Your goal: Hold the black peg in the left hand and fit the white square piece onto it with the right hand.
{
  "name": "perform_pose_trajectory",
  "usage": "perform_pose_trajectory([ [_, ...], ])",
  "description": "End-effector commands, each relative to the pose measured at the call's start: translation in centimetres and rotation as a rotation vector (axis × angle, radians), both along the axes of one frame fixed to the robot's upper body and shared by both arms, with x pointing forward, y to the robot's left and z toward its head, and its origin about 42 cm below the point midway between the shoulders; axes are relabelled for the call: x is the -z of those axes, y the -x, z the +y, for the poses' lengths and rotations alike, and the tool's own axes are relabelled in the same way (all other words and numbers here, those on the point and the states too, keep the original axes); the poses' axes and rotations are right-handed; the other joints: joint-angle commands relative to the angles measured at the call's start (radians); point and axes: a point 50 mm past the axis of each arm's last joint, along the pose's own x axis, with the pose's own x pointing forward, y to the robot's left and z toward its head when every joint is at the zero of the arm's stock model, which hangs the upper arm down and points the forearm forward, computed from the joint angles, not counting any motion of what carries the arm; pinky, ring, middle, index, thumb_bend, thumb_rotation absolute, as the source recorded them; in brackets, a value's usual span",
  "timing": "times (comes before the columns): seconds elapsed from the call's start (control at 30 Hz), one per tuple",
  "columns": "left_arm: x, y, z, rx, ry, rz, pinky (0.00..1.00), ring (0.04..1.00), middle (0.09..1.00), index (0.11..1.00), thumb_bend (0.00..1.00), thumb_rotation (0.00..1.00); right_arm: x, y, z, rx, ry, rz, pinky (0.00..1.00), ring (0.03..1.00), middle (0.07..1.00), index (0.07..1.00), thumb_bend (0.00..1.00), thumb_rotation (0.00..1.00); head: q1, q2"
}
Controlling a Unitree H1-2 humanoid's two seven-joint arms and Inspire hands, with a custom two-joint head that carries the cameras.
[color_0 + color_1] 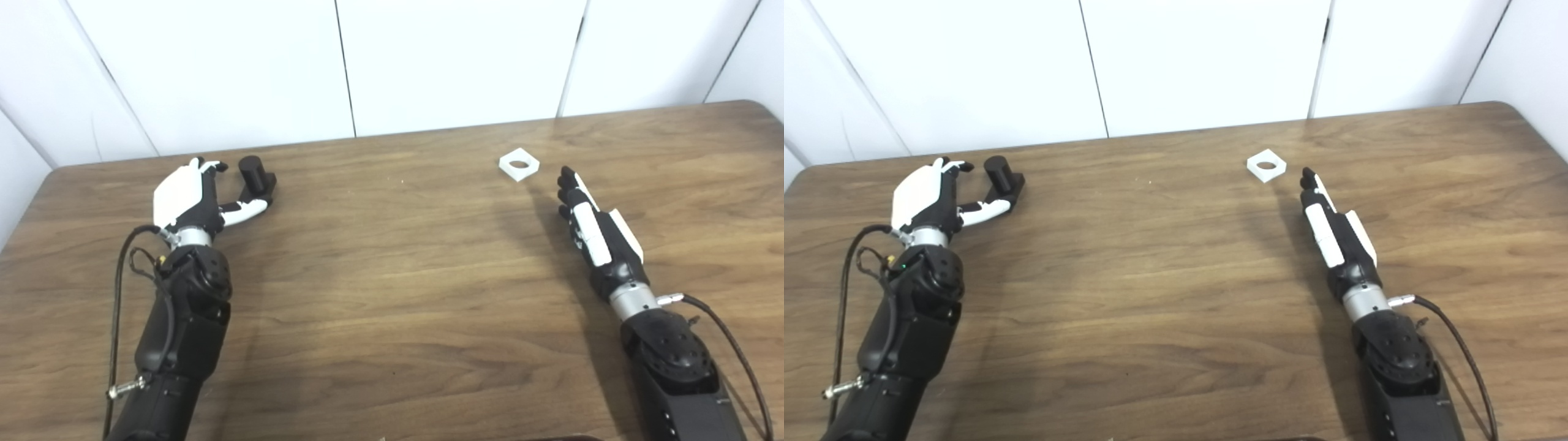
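The black peg [254, 177], a short cylinder on a dark base, stands upright on the wooden table [392, 275] at the far left. My left hand [187, 199] is open just left of it, fingers spread, thumb reaching across the near side of the peg's base without gripping it. The white square piece [519, 164] with a round hole lies flat at the far right centre. My right hand [588, 223] is open, fingers stretched forward, its tips a short way below and right of the piece, apart from it.
White wall panels [429, 61] rise behind the table's far edge. Cables loop beside both forearms [851, 269]. Bare wood spans the stretch between the two arms.
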Motion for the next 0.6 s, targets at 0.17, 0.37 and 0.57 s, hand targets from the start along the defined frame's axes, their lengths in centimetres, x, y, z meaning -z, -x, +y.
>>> perform_pose_trajectory([
  [0.17, -3.4, -1.9, -0.5, 0.016, -0.058, -0.065, 0.98, 1.0, 0.983, 0.818, 0.78, 0.48, -1.3, -0.5, 0.0, -0.015, 0.015, -0.04, 1.0, 1.0, 1.0, 1.0, 0.61, 1.0, 0.001, 0.002],
  [0.37, -3.1, -2.8, -0.5, 0.002, -0.093, -0.037, 0.97, 0.999, 0.966, 0.817, 0.79, 0.5, -1.3, -0.4, -0.1, -0.017, 0.016, -0.044, 1.0, 1.0, 1.0, 1.0, 0.6, 1.0, 0.002, 0.001],
  [0.57, -3.0, -3.2, -0.7, 0.005, -0.116, -0.02, 0.96, 0.99, 0.952, 0.81, 0.79, 0.51, -1.2, -0.3, -0.1, -0.021, 0.007, -0.035, 1.0, 1.0, 1.0, 1.0, 0.6, 1.0, 0.001, 0.003],
])
